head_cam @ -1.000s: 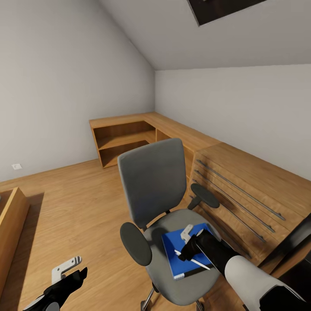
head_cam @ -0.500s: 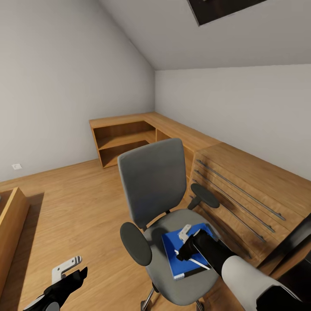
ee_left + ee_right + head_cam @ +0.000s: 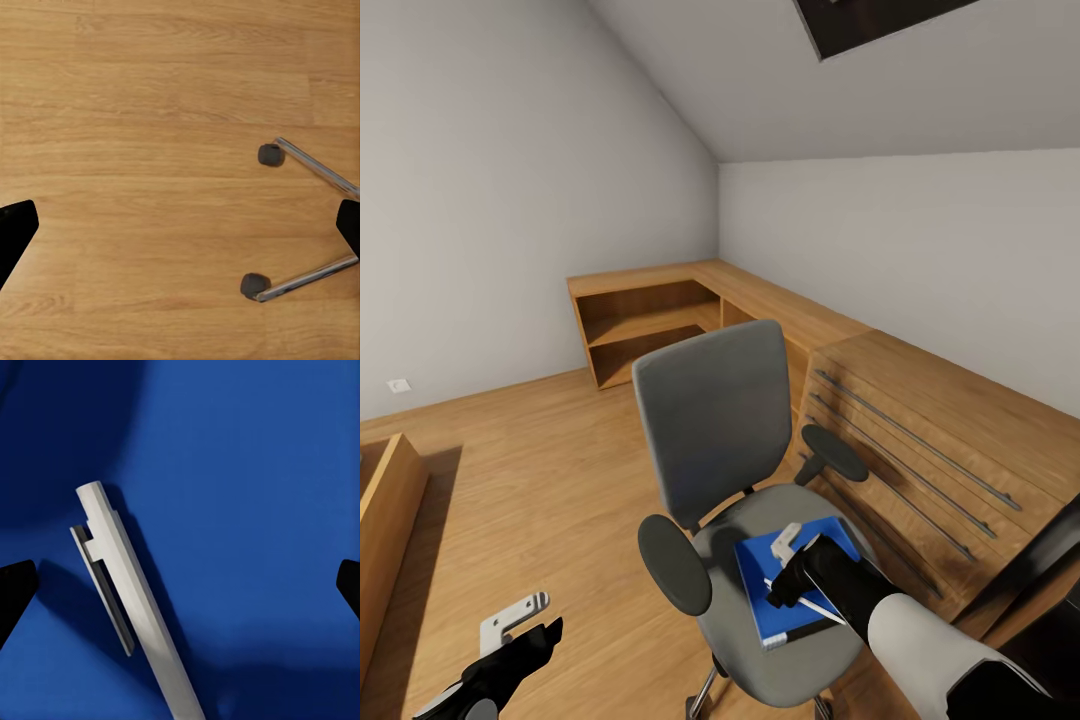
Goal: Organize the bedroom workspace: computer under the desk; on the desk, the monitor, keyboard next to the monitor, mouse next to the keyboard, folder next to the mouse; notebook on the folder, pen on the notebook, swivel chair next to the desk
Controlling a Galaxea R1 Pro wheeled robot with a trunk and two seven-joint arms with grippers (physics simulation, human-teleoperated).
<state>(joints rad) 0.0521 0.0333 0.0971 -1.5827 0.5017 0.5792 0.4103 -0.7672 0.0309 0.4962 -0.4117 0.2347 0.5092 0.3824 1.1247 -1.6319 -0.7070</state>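
From the head camera I take the swivel chair as my landmark, standing on the wood floor. Well to its left and low, my left hand hangs over bare floor with its fingers spread wide, holding nothing; its wrist camera looks straight down on the planks, with two chrome legs of the chair base and their dark casters off to one side. On the chair seat lies the blue folder, flat and nearly filling the seat's front half, a dark spine along its near edge. The pen rests on top of the folder, slanted across the cover. My right hand sits directly above the folder and pen, pointing down at them; in its wrist camera the pen lies on the blue cover between the two dark fingertips, which stand wide apart at the frame's edges and touch neither pen nor folder. Behind the chair, a light-wood shelf unit runs along the walls, and to the chair's right stands a light-wood chest with long bar handles.
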